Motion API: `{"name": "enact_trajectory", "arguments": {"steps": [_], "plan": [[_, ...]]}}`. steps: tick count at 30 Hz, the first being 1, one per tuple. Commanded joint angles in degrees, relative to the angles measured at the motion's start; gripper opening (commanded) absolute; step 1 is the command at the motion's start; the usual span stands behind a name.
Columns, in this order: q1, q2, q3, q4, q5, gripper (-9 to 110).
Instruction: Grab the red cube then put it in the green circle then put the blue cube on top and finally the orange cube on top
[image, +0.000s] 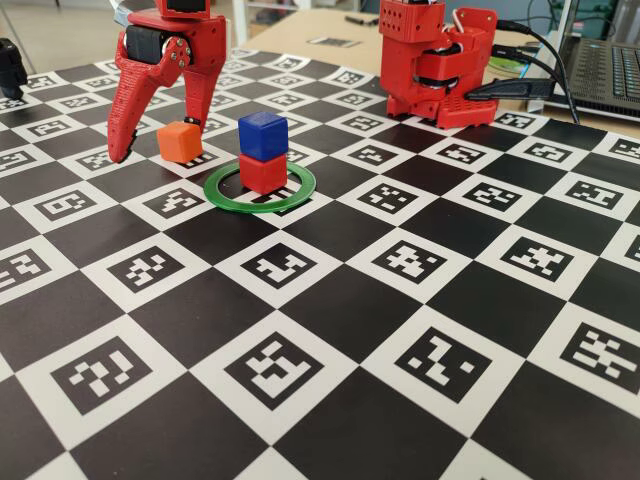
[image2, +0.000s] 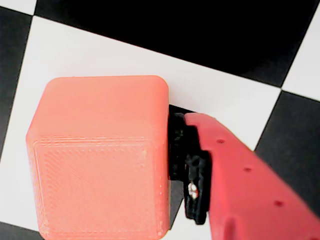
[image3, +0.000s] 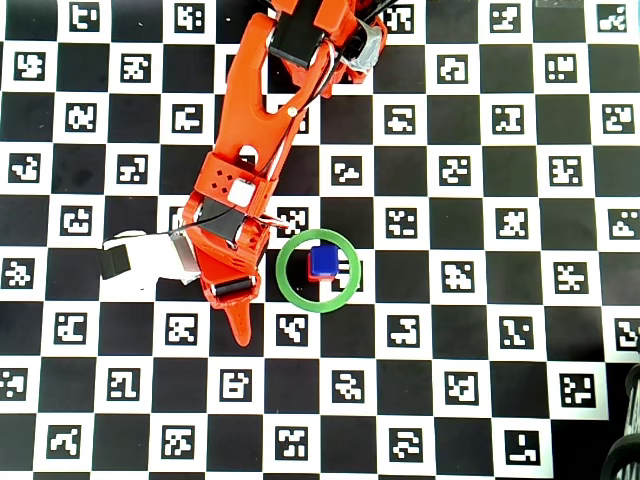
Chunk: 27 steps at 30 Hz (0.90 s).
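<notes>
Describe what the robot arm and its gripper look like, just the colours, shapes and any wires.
The arm is bright red printed plastic with black servo blocks at the joints and a thin cable along its top. A small white square sits on the wrist housing. The gripper has two long, tapered red fingers; the wrist view shows small round holes along one finger and a black pad at its inner edge.

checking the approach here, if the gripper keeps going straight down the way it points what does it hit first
Most likely the orange cube, which sits between the open fingers of the gripper. The fingertips flank it, so they may reach the checkered board first; depth is unclear.
</notes>
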<state>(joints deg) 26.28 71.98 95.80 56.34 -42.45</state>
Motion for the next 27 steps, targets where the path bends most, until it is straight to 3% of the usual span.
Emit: {"name": "enact_trajectory", "arguments": {"steps": [1, 4, 8, 17, 27], "plan": [[0.4, 2.7, -0.4, -0.7, -0.4, 35], [0.4, 3.0, -0.4, -0.7, -0.1, 22], [0.4, 3.7, -0.7, 0.6, -0.7, 16], [0.4, 6.8, -11.3, 13.9, 2.2, 14], [-1.7, 9.3, -29.9, 34.3, 14.9, 14]]}}
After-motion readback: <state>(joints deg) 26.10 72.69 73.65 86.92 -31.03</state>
